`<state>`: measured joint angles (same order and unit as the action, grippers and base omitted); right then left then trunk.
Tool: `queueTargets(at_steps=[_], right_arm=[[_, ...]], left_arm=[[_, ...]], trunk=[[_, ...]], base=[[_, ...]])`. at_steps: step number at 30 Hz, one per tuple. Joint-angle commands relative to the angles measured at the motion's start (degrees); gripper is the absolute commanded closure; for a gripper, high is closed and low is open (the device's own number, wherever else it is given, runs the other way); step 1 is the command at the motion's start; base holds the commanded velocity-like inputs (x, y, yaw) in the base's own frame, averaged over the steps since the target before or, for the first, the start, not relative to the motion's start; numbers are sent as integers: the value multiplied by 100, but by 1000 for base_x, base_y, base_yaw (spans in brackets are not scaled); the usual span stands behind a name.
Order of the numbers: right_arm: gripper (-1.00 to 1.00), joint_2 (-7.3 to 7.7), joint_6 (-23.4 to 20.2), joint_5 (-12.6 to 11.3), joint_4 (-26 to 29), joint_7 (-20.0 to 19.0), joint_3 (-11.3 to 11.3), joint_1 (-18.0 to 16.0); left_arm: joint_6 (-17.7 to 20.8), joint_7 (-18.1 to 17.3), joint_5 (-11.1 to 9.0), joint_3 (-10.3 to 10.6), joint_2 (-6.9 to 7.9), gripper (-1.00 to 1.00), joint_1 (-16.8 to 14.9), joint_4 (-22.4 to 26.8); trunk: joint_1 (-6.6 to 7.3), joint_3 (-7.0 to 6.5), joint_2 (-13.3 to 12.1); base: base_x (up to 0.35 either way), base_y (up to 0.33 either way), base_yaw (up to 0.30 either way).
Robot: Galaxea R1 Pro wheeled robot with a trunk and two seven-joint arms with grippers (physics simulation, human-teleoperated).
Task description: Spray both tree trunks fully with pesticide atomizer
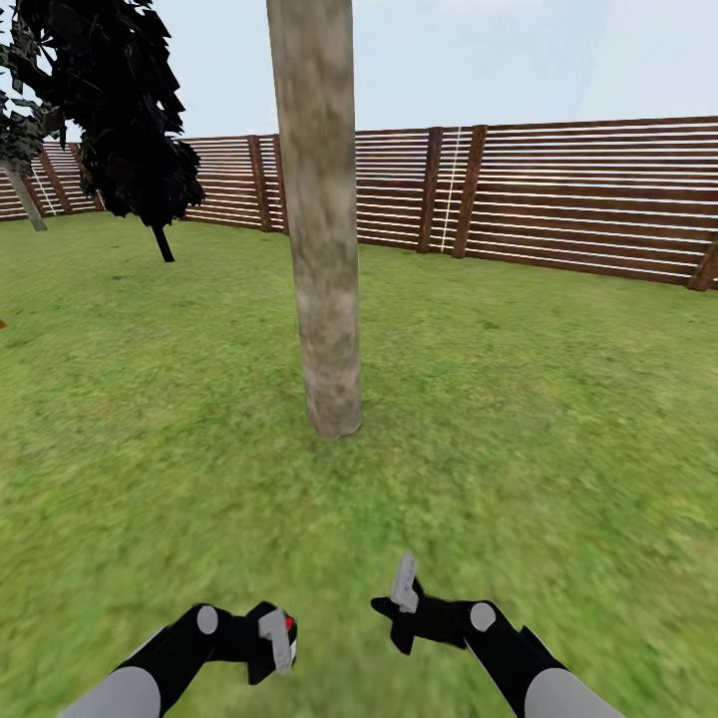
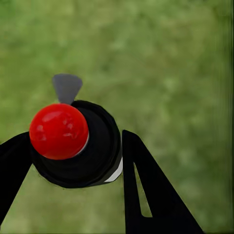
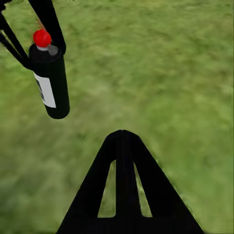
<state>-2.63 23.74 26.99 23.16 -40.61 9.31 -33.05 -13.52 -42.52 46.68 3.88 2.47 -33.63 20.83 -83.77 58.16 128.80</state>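
The left gripper (image 1: pixel 271 638) clasped the black, red-capped pesticide atomizer (image 2: pixel 78 144) above the grass floor (image 1: pixel 558 419), its fingers (image 2: pixel 146 190) pressed against the can. The right gripper (image 1: pixel 399 606) held nothing, fingers together. Ahead stood a bare tree trunk (image 1: pixel 321 219), the slatted fence (image 1: pixel 578 194) behind.

A mottled grey-beige tree trunk (image 1: pixel 321 219) rises straight from the grass (image 1: pixel 519 399), the slatted wooden fence (image 1: pixel 578 199) behind it. A dark conifer (image 1: pixel 120 110) stands near the fence. Below, the left gripper (image 1: pixel 271 638) holds a red-topped atomizer (image 1: pixel 280 635); the right gripper (image 1: pixel 401 598) is empty.
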Motion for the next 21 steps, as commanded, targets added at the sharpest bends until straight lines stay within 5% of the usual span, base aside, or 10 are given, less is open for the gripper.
queueTargets(at_steps=[1, 8, 12, 21], right_arm=[[100, -2, -1, -1, 8, -178, 0, 0], [100, -14, -1, -1, 22, -410, 0, 0], [100, -77, -1, -1, 22, -414, 0, 0], [100, -132, -1, -1, 22, -416, 0, 0]], left_arm=[[8, 4, 97, -1, -45, 100, -2, 0], [135, 7, 309, 44, -435, 100, -20, 40], [263, 7, 557, 43, -541, 100, -53, 171], [314, -2, 588, 51, -737, 100, -56, 282]], trunk=[[0, 0, 0], [0, 0, 0], [0, 0, 0], [0, 0, 0]], base=[[0, 0, 0], [0, 0, 0], [0, 0, 0], [0, 0, 0]])
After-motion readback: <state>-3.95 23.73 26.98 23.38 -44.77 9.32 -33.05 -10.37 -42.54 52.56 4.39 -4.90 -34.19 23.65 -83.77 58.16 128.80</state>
